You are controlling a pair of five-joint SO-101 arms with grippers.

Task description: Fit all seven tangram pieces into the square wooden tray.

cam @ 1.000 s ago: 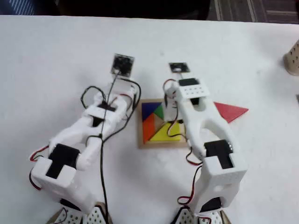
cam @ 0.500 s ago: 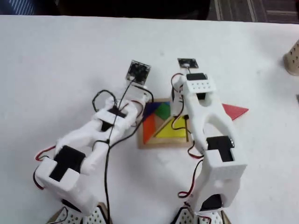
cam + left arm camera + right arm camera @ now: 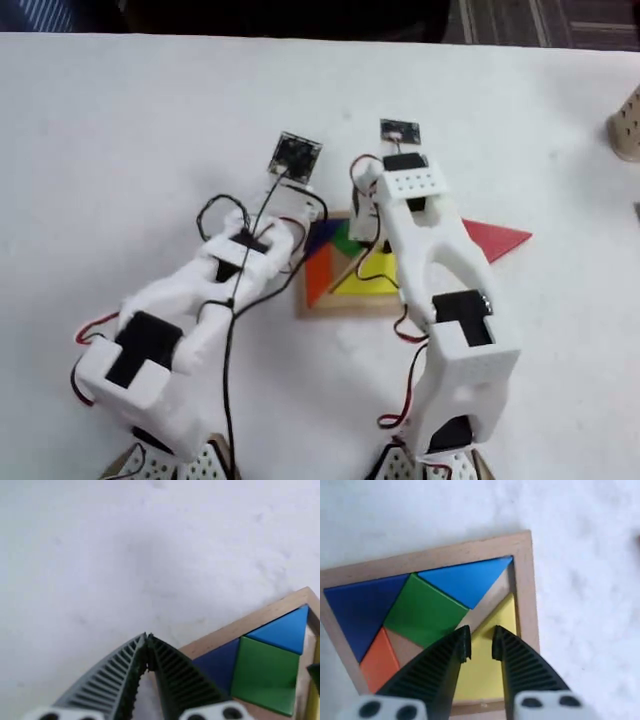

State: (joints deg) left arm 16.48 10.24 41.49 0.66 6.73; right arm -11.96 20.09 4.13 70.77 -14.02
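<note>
Over the last second, a swing of the left arm inward from beside the square wooden tray (image 3: 345, 308) to above its left rim, then no further travel in the last half second. Left tool (image 3: 147, 652) pinched shut on nothing, tip poised at the rim beside the dark blue triangular piece (image 3: 219, 661). Meanwhile a small sideways shuffle of the right arm over the tray, out and back. Right tool (image 3: 479, 645) parted by a narrow gap, empty, hanging over the meeting point of the yellow triangular piece (image 3: 490, 677) and the green square piece (image 3: 425, 612).

Already seated in the tray: dark blue triangle, green square, lighter blue triangular piece (image 3: 465, 580), orange piece (image 3: 379, 662), yellow triangle. Between lighter blue and yellow, a strip of bare wood (image 3: 492, 602). Flat red triangular piece (image 3: 502, 238) on the white table (image 3: 120, 130) just outside the tray's right side, partly under the right arm. Seventh piece possibly hidden beneath the arms in the overhead view; no telling from here.

Meaning for the task: probably nudging or checking rather than carrying, with nothing gripped in either tool. Red triangle yet to go in, so not finished. Likely needed next: a wider right tool, a reach across to the red piece, and perhaps some shifting of seated pieces to free a matching slot
</note>
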